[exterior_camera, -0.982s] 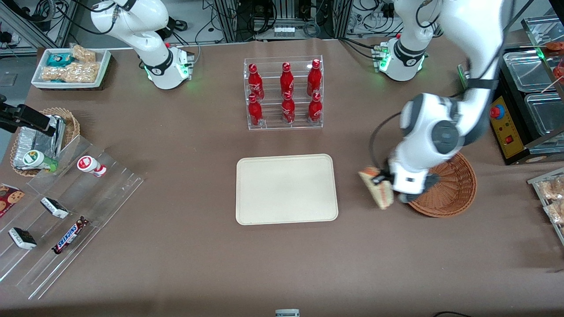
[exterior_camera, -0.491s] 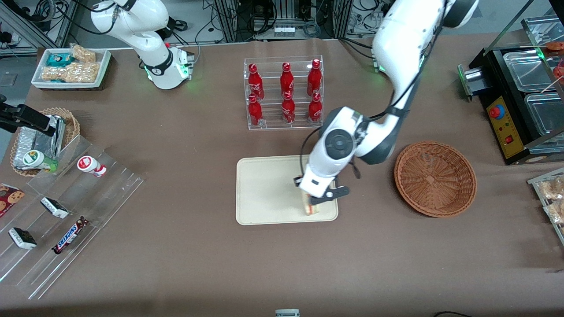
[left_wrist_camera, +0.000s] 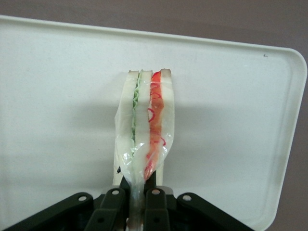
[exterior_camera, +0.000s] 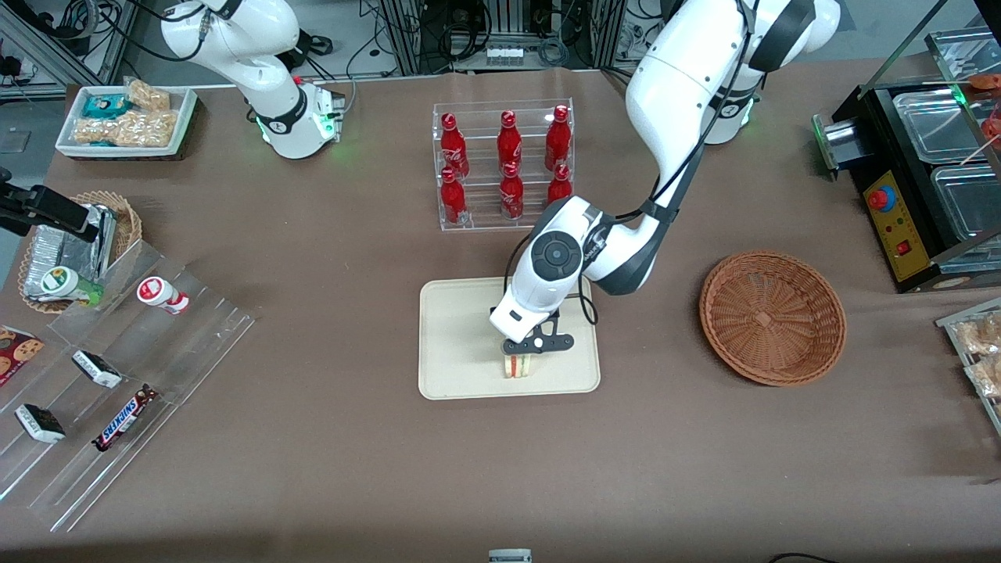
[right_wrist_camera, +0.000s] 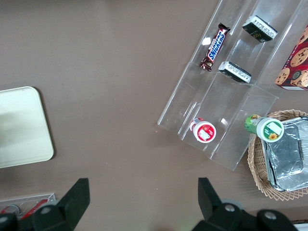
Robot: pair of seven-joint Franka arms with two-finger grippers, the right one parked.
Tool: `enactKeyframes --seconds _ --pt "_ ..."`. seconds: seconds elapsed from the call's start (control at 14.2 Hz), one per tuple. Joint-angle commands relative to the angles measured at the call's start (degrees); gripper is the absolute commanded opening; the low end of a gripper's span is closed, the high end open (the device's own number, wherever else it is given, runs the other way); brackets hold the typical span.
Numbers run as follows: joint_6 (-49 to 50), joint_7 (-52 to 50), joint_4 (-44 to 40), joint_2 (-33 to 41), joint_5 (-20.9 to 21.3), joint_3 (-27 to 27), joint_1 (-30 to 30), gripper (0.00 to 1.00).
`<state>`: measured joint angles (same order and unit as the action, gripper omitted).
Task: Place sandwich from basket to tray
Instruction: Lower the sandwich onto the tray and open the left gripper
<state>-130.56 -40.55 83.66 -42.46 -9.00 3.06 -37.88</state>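
The claw (exterior_camera: 522, 353) is closed on the wrapped edge of the sandwich (exterior_camera: 517, 366), holding it on edge over the tray (exterior_camera: 461, 336), near the rim closest to the front camera. The basket (exterior_camera: 773, 317) lies empty toward the working arm's end. Released upright, the wedge could topple, or its wrap could cling to the fingers (left_wrist_camera: 155, 204).
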Motion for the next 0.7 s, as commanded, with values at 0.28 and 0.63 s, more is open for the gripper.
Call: enactKeyframes --seconds 0.28,0.63 --pt "0.48 0.82 -1.66 2.2 -4.46 -0.51 0.08 1.0" --pt "12.93 1.17 -1.04 12.82 -0.43 -3.49 2.11 1.0"
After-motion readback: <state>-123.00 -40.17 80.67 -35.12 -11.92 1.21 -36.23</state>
